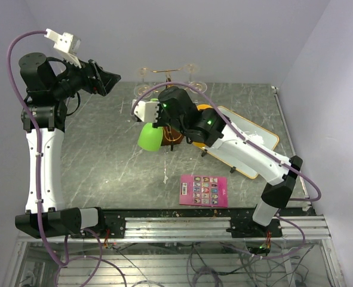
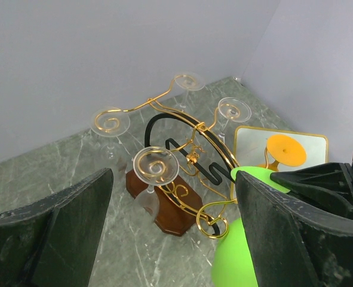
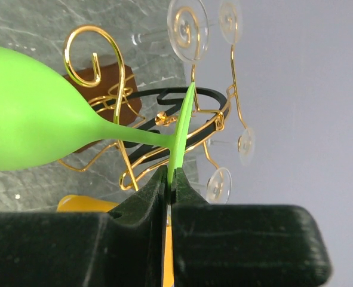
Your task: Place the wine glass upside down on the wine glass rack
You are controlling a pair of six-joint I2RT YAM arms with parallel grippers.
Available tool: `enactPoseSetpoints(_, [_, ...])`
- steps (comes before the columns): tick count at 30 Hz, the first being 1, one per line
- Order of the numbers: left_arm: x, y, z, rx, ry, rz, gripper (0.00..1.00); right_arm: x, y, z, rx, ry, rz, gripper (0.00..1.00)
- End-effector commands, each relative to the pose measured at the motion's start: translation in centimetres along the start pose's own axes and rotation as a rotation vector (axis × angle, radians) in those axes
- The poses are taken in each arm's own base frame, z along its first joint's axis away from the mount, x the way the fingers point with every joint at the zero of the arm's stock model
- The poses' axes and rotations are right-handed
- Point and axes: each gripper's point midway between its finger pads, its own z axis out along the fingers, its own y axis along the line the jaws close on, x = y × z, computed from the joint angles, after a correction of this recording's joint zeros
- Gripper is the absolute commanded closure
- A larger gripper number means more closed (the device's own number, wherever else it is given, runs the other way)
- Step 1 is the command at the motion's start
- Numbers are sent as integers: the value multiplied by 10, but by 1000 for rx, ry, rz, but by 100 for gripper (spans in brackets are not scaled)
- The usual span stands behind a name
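- On grey marble tabletop (image 1: 104, 149), pinching green wine glass (image 3: 33, 113) by its foot rim in clamped-tight right gripper (image 3: 168, 177), bowl just beside gold wine glass rack (image 2: 164, 209).
- Holding left gripper (image 1: 107, 81) wide open, empty, raised at far left.

The wine glass rack (image 2: 164, 209) holds clear glasses (image 2: 155, 164); green wine glass (image 2: 225, 263) beside.

The light is bright and even, and it seems to come from above. Shadows on the grey table (image 1: 104, 161) are soft and faint. The green wine glass (image 1: 150, 137) looks very bright, almost glowing. Close to its own camera, the right gripper (image 3: 168, 174) looks dark and a little fuzzy. The clear glasses (image 2: 156, 164) at the far side are hard to see against the pale wall (image 2: 104, 48).
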Motion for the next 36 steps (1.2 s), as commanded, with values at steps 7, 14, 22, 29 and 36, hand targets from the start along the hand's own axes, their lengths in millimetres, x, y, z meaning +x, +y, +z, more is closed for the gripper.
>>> enactPoseSetpoints(7, [-7, -3, -3, 21, -26, 9, 7, 12, -5, 9, 64, 57, -72, 100])
enactPoseSetpoints(14, [-9, -5, -4, 24, -31, 11, 7, 13, 0, 20, 71, 73, -93, 100])
enactPoseSetpoints(22, [-11, -7, -5, 31, -36, 11, 7, 10, 0, 32, 84, 92, -106, 100])
enactPoseSetpoints(29, [-14, 1, -5, -13, -52, -18, 7, 6, 7, 41, 67, 88, -119, 100])
enactPoseSetpoints(36, [-17, 23, -9, -144, -65, -26, 7, 0, 18, 51, 46, 82, -126, 100])
